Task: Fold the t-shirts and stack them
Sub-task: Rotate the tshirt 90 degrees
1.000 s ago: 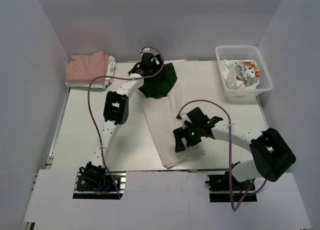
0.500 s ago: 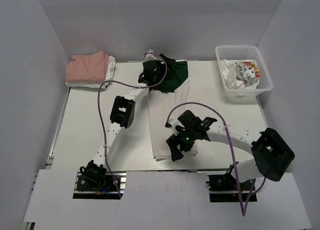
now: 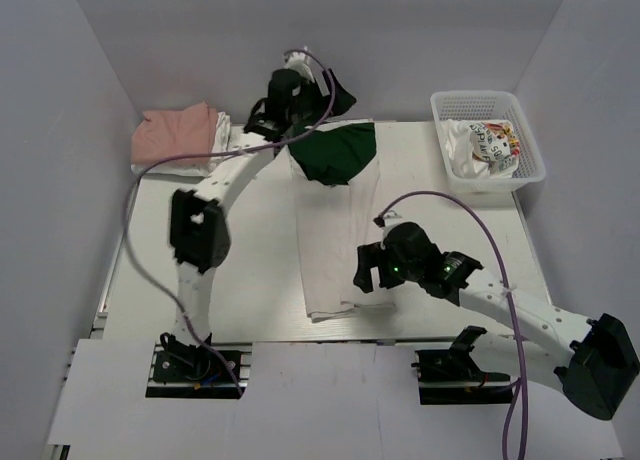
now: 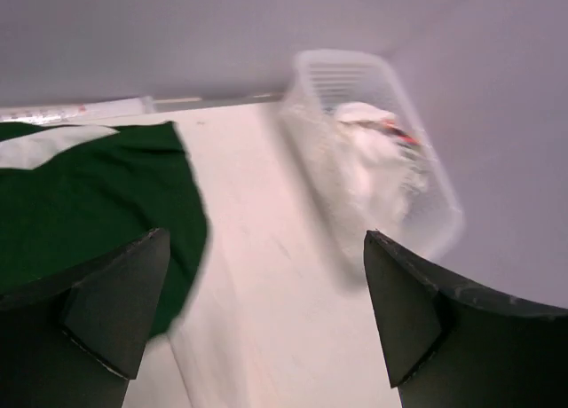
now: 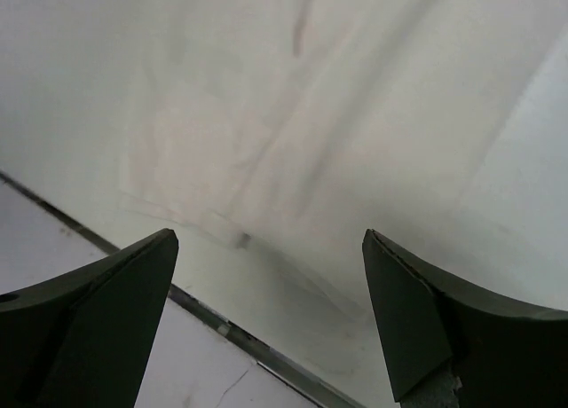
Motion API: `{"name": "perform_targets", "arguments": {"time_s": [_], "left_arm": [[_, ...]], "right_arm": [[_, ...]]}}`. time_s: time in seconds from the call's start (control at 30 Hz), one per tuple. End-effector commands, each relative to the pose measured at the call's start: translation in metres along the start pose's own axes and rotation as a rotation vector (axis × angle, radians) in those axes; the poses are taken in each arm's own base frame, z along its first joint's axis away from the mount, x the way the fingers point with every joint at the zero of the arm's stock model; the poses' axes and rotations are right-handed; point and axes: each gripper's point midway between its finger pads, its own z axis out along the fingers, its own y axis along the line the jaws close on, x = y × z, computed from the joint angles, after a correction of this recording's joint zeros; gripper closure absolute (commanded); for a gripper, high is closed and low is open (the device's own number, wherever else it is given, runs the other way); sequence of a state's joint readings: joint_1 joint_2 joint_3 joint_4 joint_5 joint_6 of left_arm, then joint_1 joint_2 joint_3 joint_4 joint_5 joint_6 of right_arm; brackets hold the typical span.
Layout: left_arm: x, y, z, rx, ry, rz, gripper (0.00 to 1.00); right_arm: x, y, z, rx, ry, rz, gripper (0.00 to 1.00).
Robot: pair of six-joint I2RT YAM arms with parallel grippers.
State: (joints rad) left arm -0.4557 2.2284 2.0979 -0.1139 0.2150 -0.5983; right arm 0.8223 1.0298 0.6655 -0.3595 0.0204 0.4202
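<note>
Both arms have pulled away from the cloth since the earlier frame: the left one now reaches to the far edge of the table (image 3: 160, 240), and the right one has risen a little over the near end of the cloth.

The left hand (image 3: 335, 96) is spread wide and holds nothing, hanging above the far edge with a dark green sleeve (image 4: 80, 204) below it. The right hand (image 5: 266, 244) is also spread and empty, low over the near end of the long white cotton t-shirt with dark green sleeves (image 3: 335, 240). That shirt lies as a lengthwise-folded strip from the middle of the far edge to the near edge. A folded salmon-pink t-shirt (image 3: 178, 132) sits on a plain white t-shirt (image 3: 222, 132) in the far left corner. A white plastic mesh basket (image 3: 484, 93) with crumpled cloth stands in the far right corner.

Risks, as I judge them:
- The hem lies close to the near edge, so a low pass by the right hand could push it off or drag the fold open.
- The sleeve bulges wider than the strip, so a crosswise fold may come out lopsided.
- The purple cable (image 3: 205, 155) trailing from the left arm could snag the pink pile.
</note>
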Motion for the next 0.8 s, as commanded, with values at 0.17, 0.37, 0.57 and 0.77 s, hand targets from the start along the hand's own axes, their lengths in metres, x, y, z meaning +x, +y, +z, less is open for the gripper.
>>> {"name": "perform_targets", "arguments": {"time_s": [0.17,0.37,0.57,0.77], "left_arm": [[0.076,-0.054,-0.23,-0.01,0.155,-0.032,0.0],[0.242,-0.034,-0.31,-0.001,0.561,-0.204,0.0],[0.346,-0.034,-0.357,-0.043,0.912,-0.216,0.0],[0.364,-0.024,-0.35,-0.145,0.977,-0.104,0.08]], "right_arm": [[0.024,-0.043,-0.015,0.239,-0.005,0.252,0.1],[0.036,-0.045,-0.024,0.222,-0.01,0.286,0.1],[0.053,-0.046,-0.021,0.21,0.059,0.298,0.1],[0.067,-0.04,-0.011,0.168,0.129,0.302,0.1]]}}
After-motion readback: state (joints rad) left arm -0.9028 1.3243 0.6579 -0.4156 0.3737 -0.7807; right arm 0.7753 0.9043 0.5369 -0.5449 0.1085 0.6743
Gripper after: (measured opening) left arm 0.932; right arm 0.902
